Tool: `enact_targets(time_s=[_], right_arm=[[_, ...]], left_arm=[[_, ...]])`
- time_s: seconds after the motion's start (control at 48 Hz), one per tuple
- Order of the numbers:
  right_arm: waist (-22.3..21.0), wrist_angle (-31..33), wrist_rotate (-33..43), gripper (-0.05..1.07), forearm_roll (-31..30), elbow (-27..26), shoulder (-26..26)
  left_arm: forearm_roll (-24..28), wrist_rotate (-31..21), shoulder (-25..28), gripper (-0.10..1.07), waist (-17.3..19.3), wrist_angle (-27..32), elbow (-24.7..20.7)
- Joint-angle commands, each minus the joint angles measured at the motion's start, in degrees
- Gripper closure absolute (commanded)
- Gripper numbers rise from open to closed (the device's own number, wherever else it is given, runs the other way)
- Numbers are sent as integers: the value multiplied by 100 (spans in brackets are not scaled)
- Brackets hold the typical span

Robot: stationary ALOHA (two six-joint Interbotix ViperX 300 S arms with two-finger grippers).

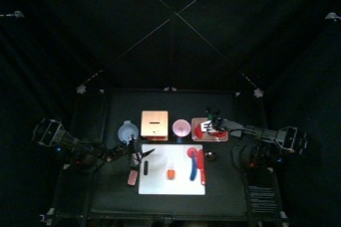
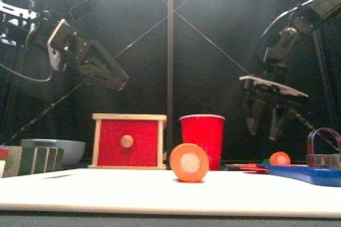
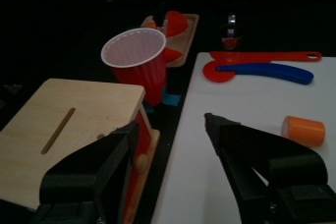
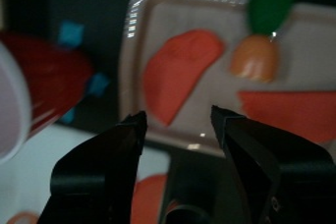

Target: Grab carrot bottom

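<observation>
Hovering with jaws apart, the right claw (image 4: 178, 140) hangs over a tray (image 4: 144, 12) at the desk's (image 1: 226, 186) 2 o'clock; the carrot top (image 4: 256, 59) lies there. Left claw (image 3: 171, 154) gapes at 9 o'clock.

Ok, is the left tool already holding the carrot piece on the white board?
No, the left tool is open and empty, and the orange carrot piece lies apart on the white board.

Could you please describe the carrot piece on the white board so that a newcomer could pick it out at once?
Start at the white cutting board on the black table, in front of the red cup and wooden box. The carrot piece lies alone on the board. It is a short orange stub with a paler round cut face, unlike the long red and blue utensils nearby.
</observation>
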Motion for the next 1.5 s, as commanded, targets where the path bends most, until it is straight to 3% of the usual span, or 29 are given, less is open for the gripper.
enact_targets(time_s=[0.0, 0.208, 0.479, 0.708, 1.125, 1.333, 1.479], right_arm=[[527, -88, 123, 15, 422, -378, 149], [1573, -123, 1600, 15, 519, -1020, 1011], [2118, -185, 2953, 15, 9, -1969, 1881], [2215, -360, 2971, 15, 53, -2610, 2681], [2347, -149, 2979, 18, 255, -2672, 3146], [2364, -123, 2936, 32, 193, -2751, 3146], [2338, 158, 2900, 32, -176, -2681, 2848]], left_arm=[[9, 9, -9, 7, 9, -26, -97], [18, -9, -9, 7, 9, -35, -132], [9, -44, 114, 7, 0, -26, -97], [18, -53, 255, 7, -26, -9, -97], [79, -44, 264, 7, -132, 26, -176], [167, -53, 264, 7, -185, 26, -202], [167, -44, 264, 7, -193, 35, -211]])
